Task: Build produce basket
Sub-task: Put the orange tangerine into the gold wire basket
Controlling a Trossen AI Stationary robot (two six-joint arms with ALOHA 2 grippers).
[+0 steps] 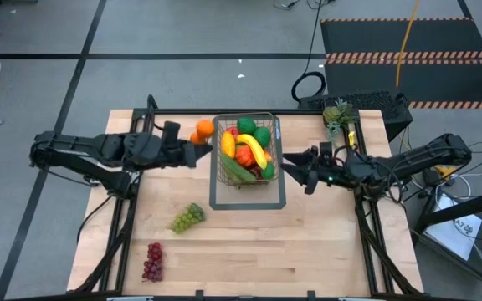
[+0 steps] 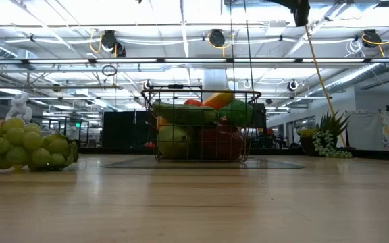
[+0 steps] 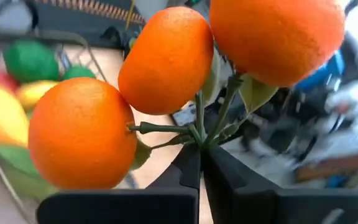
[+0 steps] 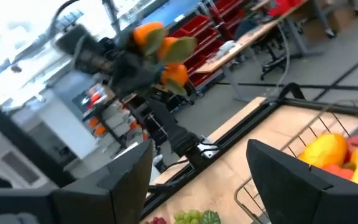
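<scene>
The oranges [image 3: 166,62] are three small, bright, dimpled fruits joined on thin green stalks with a few leaves. The left gripper [image 3: 199,163] has its two dark fingers pressed together on the point where those stalks meet, so the bunch stands up off the fingertips. From above, the oranges [image 1: 202,132] hang just beside the left wall of the basket [image 1: 248,149], close to its back corner and outside the wire.

The basket is a grey wire-mesh box with tall sides. It is piled with produce: a yellow banana [image 1: 253,149] across the middle, a green cucumber [image 1: 238,168] along the near side, red fruit under them, green fruit at the back and a yellow-orange mango [image 1: 228,144] on the left. In the level view the heap reaches to about the rim [image 2: 201,92].

On the side of the basket away from the oranges, the right gripper [image 1: 293,170] is just beside the right wall, its fingers [image 4: 303,180] spread apart with nothing between them.

In front of the basket and to its left, a bunch of green grapes [image 1: 187,217] lies on the wooden table [image 1: 308,242]. Red grapes [image 1: 153,261] lie further out the same way, near the table's front edge. Behind the basket to the right, a small succulent plant sits at the table's back edge.
</scene>
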